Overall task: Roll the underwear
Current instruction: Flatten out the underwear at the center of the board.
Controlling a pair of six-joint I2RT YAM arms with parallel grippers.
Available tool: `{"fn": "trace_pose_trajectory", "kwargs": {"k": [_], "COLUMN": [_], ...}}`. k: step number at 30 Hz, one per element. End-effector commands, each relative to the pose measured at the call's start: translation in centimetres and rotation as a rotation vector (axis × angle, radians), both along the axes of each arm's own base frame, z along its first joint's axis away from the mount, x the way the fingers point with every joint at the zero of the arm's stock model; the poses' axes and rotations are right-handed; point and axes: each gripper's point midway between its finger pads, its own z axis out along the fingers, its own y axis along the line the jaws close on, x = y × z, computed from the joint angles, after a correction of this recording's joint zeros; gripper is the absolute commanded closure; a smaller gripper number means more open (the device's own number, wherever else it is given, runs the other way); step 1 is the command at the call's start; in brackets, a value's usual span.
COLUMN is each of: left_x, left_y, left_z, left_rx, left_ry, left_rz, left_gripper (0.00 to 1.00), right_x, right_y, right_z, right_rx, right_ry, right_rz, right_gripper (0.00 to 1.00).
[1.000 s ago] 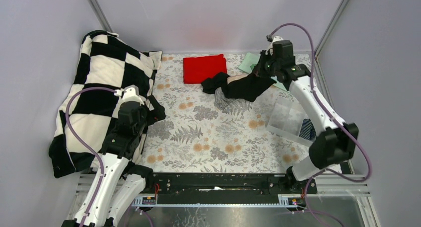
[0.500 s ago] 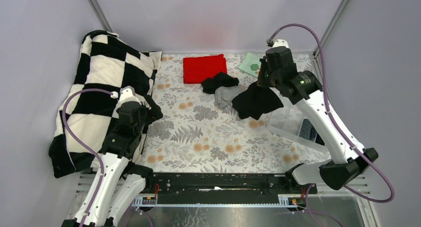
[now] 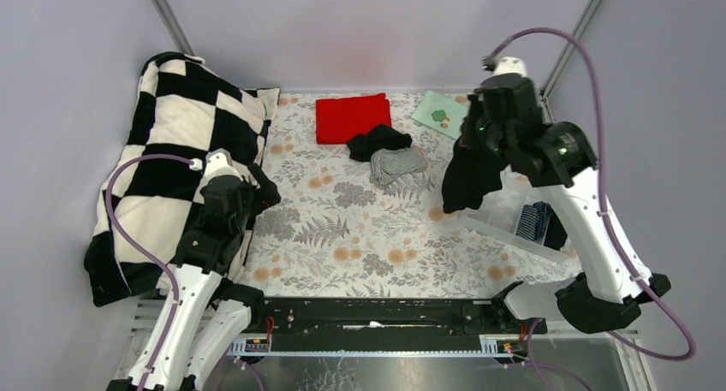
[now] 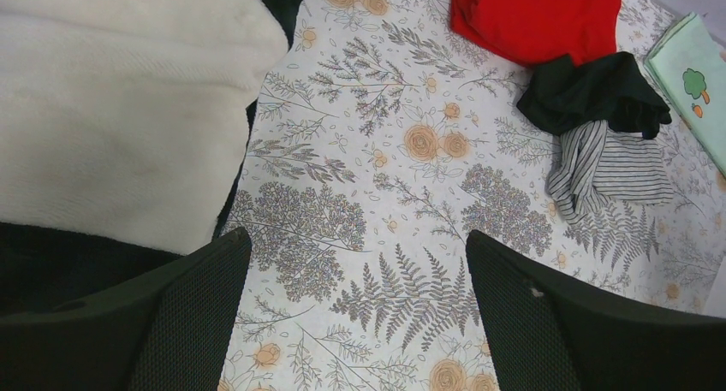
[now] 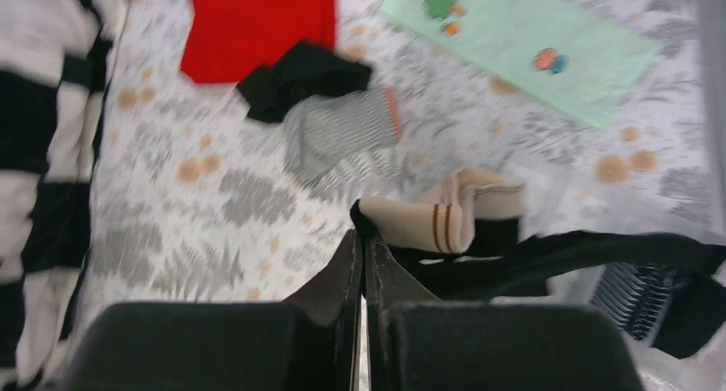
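Since a second ago my right hand [image 3: 476, 141] has swung rightward, pinched tight on black underwear [image 3: 467, 181] hanging by the clear bin [image 3: 505, 211]. My left hand [image 4: 360, 263] gapes wide, empty; a black pair [image 3: 379, 140] and a striped pair [image 3: 401, 163] lie on the counter [image 3: 342, 237] by the red cloth [image 3: 353, 117]

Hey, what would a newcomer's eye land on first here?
The right hand holds black underwear dangling above the right side of the floral table. A big black-and-white checkered blanket fills the left edge, and a bright red cloth lies at the back.
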Motion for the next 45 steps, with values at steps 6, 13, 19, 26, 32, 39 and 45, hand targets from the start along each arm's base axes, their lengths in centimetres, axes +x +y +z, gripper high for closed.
{"fn": "trace_pose_trajectory", "kwargs": {"k": [6,13,19,26,32,39,45], "left_x": [-0.2,-0.4,0.0,0.1,0.6,3.5,6.2], "left_y": [0.8,1.3,-0.5,-8.2,-12.6,-15.1,-16.1], "left_z": [1.2,1.5,1.6,-0.9,-4.9,-9.4,-12.7], "left_rx": [0.009,0.013,-0.046,-0.373,-0.306,-0.212,-0.132], "left_ry": [-0.036,-0.049,-0.044,0.073,0.147,0.204,0.24], "left_rz": [0.043,0.068,-0.001,-0.244,-0.342,-0.365,-0.364], "left_gripper": [0.01,0.01,0.01,0.01,0.01,0.04,0.07], "right_x": [-5.6,-9.0,-6.9,-5.8,-5.2,-3.7,-2.1], "right_y": [21.0,27.8,20.1,10.4,6.0,6.4,6.8], "right_z": [-12.2,-15.3,-15.9,-20.7,-24.9,-28.5,-31.0], "right_rx": [0.147,0.44,0.199,0.063,0.147,0.161,0.165], "right_ry": [0.291,0.407,0.293,0.316,0.382,0.467,0.524], "right_rz": [0.491,0.682,0.432,0.161,0.04,0.04,0.042], "right_gripper": [0.82,0.36,0.23,0.16,0.09,0.16,0.16]}}
